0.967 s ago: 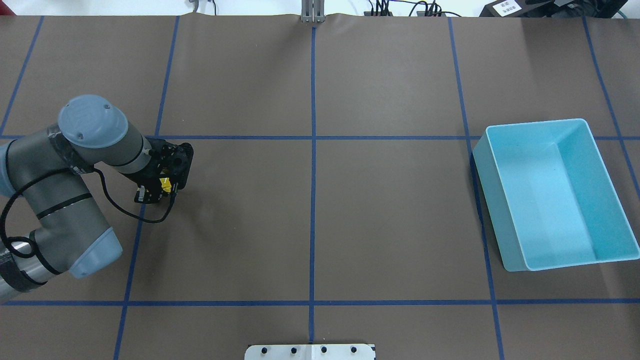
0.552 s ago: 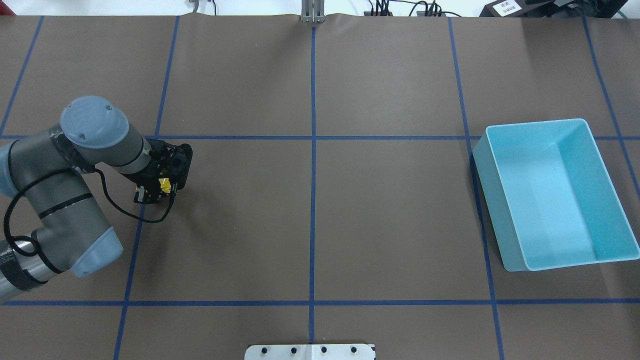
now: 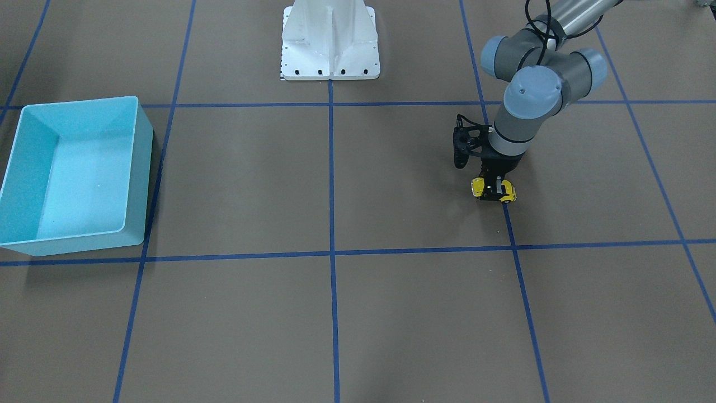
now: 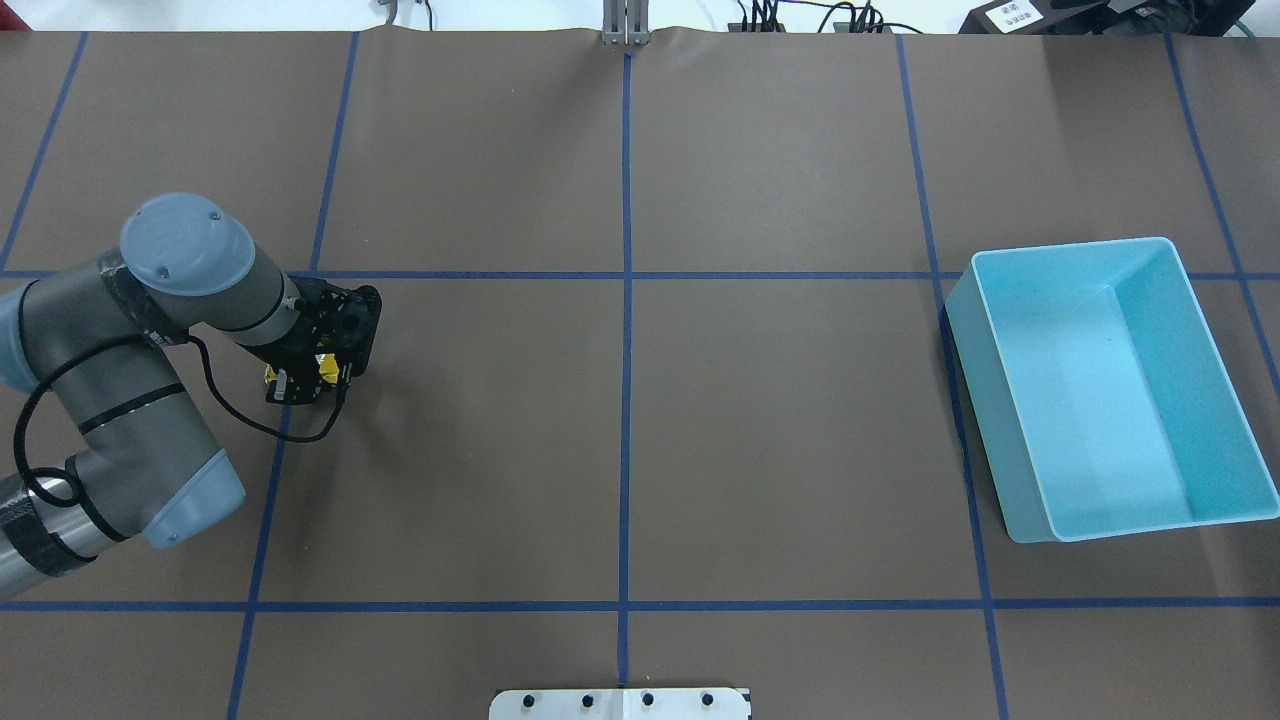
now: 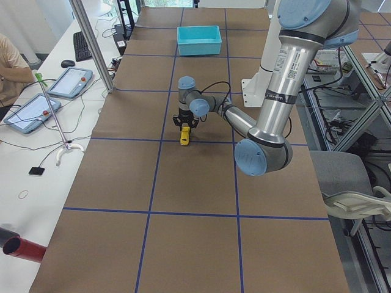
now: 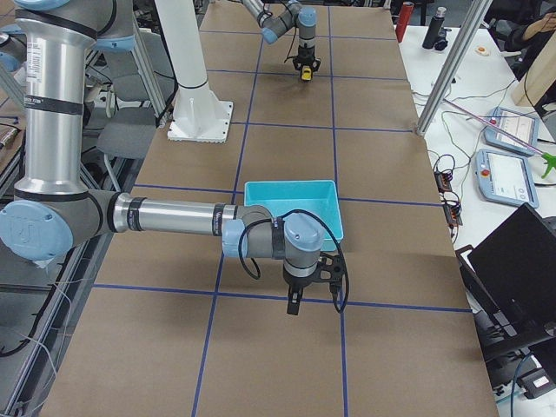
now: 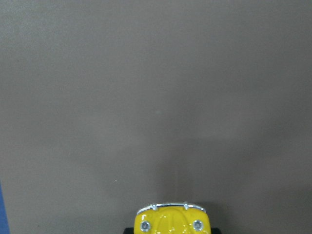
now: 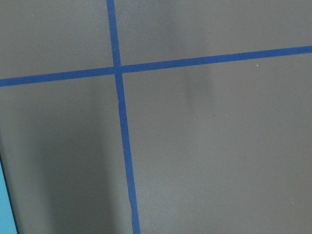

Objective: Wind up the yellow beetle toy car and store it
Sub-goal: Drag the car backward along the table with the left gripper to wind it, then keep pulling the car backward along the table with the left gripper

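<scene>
The yellow beetle toy car (image 3: pixel 493 190) sits low at the table on the robot's left side, beside a blue tape line. My left gripper (image 3: pixel 494 186) points down and is shut on the car's middle. In the overhead view the gripper (image 4: pixel 306 380) hides most of the car (image 4: pixel 325 368). The left wrist view shows the car's yellow end with chrome bumper (image 7: pixel 173 222) at the bottom edge. My right gripper (image 6: pixel 294 306) shows only in the exterior right view, near the light blue bin (image 6: pixel 291 204); it is open.
The light blue bin (image 4: pixel 960 330) stands empty at the table's far right in the overhead view and at the left in the front-facing view (image 3: pixel 146 168). The white robot base (image 3: pixel 330 39) stands at the table's edge. Blue tape lines grid the brown table.
My left gripper has shifted slightly left and away from the robot with the car in it. The bin has not moved.
</scene>
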